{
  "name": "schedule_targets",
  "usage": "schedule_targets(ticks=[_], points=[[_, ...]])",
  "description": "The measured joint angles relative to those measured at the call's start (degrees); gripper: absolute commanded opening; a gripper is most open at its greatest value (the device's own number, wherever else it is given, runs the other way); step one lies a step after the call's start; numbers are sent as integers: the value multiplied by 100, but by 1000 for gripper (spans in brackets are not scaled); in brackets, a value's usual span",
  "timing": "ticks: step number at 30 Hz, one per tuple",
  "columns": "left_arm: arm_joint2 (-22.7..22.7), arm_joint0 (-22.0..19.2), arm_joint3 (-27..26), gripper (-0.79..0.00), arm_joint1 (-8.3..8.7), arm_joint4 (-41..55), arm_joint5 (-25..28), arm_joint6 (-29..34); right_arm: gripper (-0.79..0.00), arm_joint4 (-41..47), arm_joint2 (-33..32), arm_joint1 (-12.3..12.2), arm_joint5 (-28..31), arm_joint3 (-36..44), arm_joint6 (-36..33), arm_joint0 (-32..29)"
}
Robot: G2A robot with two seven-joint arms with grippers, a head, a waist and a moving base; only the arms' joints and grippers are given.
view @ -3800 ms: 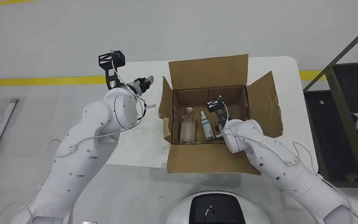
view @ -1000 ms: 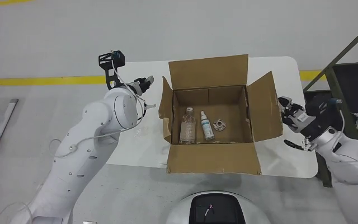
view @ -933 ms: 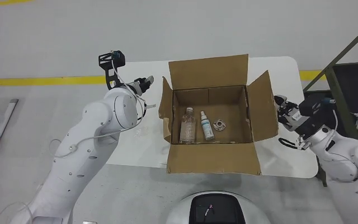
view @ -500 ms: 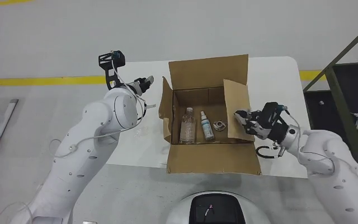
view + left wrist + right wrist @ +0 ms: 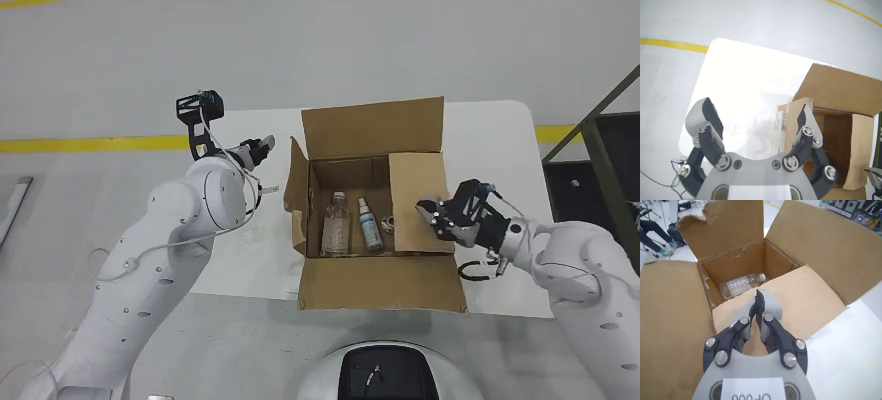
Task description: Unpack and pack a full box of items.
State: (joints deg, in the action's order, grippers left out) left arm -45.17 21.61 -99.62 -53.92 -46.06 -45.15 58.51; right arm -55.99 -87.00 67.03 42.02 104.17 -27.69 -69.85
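Observation:
The cardboard box (image 5: 380, 285) stands open in the middle of the white table (image 5: 490, 125). Inside lie a clear plastic bottle (image 5: 336, 224), a small spray bottle (image 5: 369, 224) and a small round metal part (image 5: 388, 223), half hidden by the right flap (image 5: 412, 190). That flap is folded in over the opening. My right gripper (image 5: 432, 213) is shut and presses on it. In the right wrist view the shut gripper (image 5: 757, 302) rests on the flap (image 5: 800, 294), with the bottle (image 5: 742, 286) beyond. My left gripper (image 5: 755, 108) hangs open over bare table, left of the box (image 5: 838, 87).
The box's left, back and front flaps stand or lie outward. A dark metal rack (image 5: 600, 150) is just off the table's right end. Bare table lies left of the box and at the back right corner.
My right arm left the box, swung out past the table's right end, then came back in, pushing the right flap up and over the opening. The left arm has not moved.

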Motion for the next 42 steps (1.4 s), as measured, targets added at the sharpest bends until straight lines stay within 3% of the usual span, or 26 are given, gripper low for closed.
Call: schedule_targets(ticks=[1, 5, 10, 16, 19, 27, 42], points=[[-28, 55, 17, -785, 1, 19, 53, -73, -785, 173, -113, -5, -159, 29, 82, 3], [-42, 317, 54, -785, 33, -226, 469, -303, -785, 820, -557, -21, -802, 70, 258, -9], [30, 624, 18, -785, 76, -781, 781, -34, -785, 1535, -1091, -41, -1648, -112, 353, -99], [-73, 943, -225, -785, 17, -263, 1210, -140, -785, 2145, -1334, -29, -2805, -579, 317, -46], [-114, 1012, -340, -785, -31, 126, 1597, -257, -785, 2273, -1274, -30, -3101, -919, 235, 156], [-14, 976, -342, -785, -200, 686, 2304, -527, -785, 3152, -753, 21, -3171, -2161, -59, 1095], [657, 602, 445, -785, -677, 1187, 2946, -644, -785, 5052, 337, 282, -3460, -4694, -702, 3252]])
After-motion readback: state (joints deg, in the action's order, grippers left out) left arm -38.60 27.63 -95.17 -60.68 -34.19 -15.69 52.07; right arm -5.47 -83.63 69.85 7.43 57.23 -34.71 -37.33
